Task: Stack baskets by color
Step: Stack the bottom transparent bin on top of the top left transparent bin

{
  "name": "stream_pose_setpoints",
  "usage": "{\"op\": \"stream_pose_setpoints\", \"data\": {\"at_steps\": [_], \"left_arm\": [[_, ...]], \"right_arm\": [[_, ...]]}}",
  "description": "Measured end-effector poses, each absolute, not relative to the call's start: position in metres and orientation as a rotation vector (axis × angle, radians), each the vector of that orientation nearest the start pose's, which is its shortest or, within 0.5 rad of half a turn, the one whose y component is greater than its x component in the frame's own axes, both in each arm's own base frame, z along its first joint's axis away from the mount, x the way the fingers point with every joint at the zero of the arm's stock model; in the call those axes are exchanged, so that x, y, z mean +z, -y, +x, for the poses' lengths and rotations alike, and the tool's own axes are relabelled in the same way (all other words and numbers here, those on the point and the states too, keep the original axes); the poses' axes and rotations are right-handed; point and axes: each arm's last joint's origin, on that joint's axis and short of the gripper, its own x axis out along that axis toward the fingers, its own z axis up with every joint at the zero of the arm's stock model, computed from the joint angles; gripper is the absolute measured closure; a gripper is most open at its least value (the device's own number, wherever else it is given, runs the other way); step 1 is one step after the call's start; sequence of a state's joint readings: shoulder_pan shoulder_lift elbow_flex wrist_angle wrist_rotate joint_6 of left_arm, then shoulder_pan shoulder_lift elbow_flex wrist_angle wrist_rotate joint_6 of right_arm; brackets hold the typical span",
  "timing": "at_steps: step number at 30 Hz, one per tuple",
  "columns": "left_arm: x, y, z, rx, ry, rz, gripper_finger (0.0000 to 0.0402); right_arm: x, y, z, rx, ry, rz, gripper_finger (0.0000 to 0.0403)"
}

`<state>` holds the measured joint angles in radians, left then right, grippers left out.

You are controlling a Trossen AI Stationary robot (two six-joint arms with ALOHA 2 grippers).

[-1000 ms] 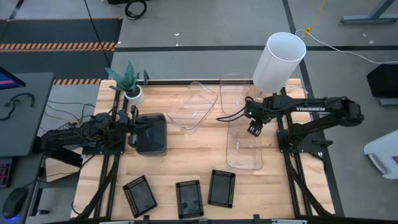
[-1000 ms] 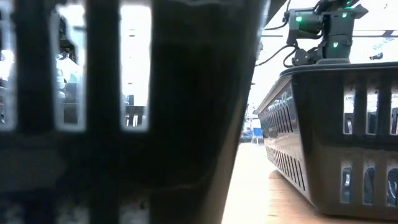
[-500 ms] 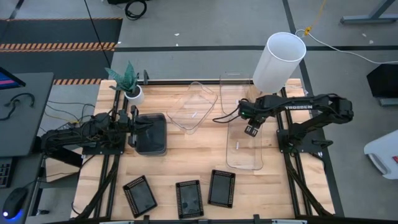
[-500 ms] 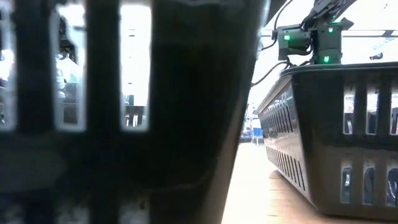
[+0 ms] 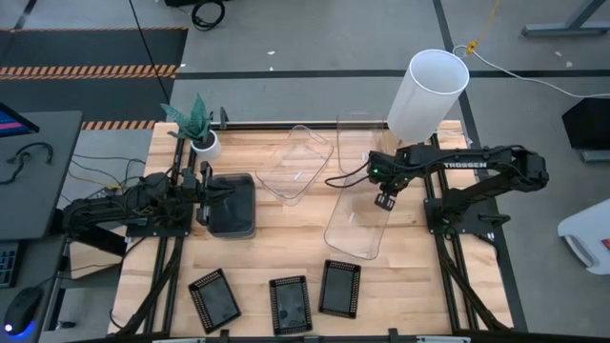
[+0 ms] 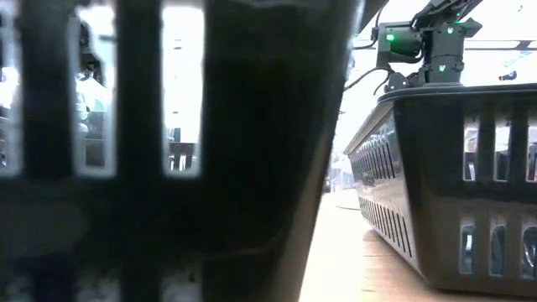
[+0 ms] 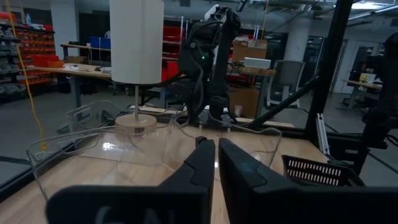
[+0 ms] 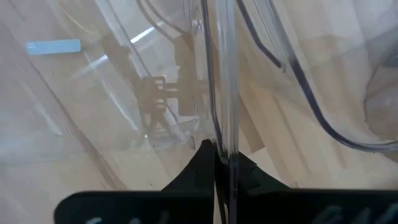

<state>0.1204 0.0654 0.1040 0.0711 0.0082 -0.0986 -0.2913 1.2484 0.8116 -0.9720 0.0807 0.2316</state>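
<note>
My right gripper (image 5: 384, 200) points down, shut on the far end of a clear basket (image 5: 351, 229) that lies askew at mid-table. A second clear basket (image 5: 297, 162) and a third (image 5: 357, 131) stand farther back. The stack of smoky grey baskets (image 5: 233, 205) sits at the left. My left gripper (image 5: 203, 203) hovers shut at the stack's left edge, with nothing seen between its fingers (image 7: 214, 158). Three black mesh trays (image 5: 213, 297), (image 5: 290, 303), (image 5: 339, 287) lie along the near edge. My right gripper pinches the rim of the clear basket's far short wall (image 8: 222, 134) between its two fingers, one on either face of the wall. The fingers come from above, pointing down. The basket stretches from the grip toward the table's near left; I cannot tell whether its far end is off the wood.
A tall white cylinder (image 5: 428, 95) stands at the far right, close behind my right arm. A small potted plant (image 5: 197, 129) stands at the far left. In the low view the black trays (image 6: 445, 168) block most of the sight; bare wood lies between the grey stack and the held basket.
My right gripper has taken hold of the clear basket's far wall and shifted slightly toward the table's left. The basket has turned about: its near end has swung toward the table's left, while its far end stays under the gripper.
</note>
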Motion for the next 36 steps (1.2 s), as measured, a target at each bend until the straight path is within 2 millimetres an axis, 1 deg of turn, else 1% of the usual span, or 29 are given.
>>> {"op": "stream_pose_setpoints", "data": {"at_steps": [5, 11, 14, 20, 27, 32, 36], "left_arm": [[0.201, -0.011, 0.095, 0.106, 0.115, -0.091, 0.0377], [0.201, -0.011, 0.095, 0.106, 0.115, -0.091, 0.0367], [0.201, -0.011, 0.095, 0.106, 0.115, -0.091, 0.0366], [0.201, -0.011, 0.095, 0.106, 0.115, -0.091, 0.0374], [0.201, -0.011, 0.095, 0.106, 0.115, -0.092, 0.0371], [0.201, -0.011, 0.095, 0.107, 0.115, -0.091, 0.0366], [0.201, -0.011, 0.095, 0.106, 0.115, -0.092, 0.0372]], "right_arm": [[0.209, 0.059, 0.19, -0.476, -1.373, 0.344, 0.0396], [0.209, 0.057, 0.184, -0.491, -1.434, 0.379, 0.0396], [0.213, 0.057, 0.182, -0.499, -1.458, 0.377, 0.0396], [0.242, 0.06, 0.187, -0.519, -1.447, 0.317, 0.0396], [0.277, 0.061, 0.189, -0.464, -1.434, 0.243, 0.0396], [0.296, 0.061, 0.19, -0.426, -1.409, 0.197, 0.0396], [0.309, 0.062, 0.19, -0.41, -1.391, 0.165, 0.0396]]}}
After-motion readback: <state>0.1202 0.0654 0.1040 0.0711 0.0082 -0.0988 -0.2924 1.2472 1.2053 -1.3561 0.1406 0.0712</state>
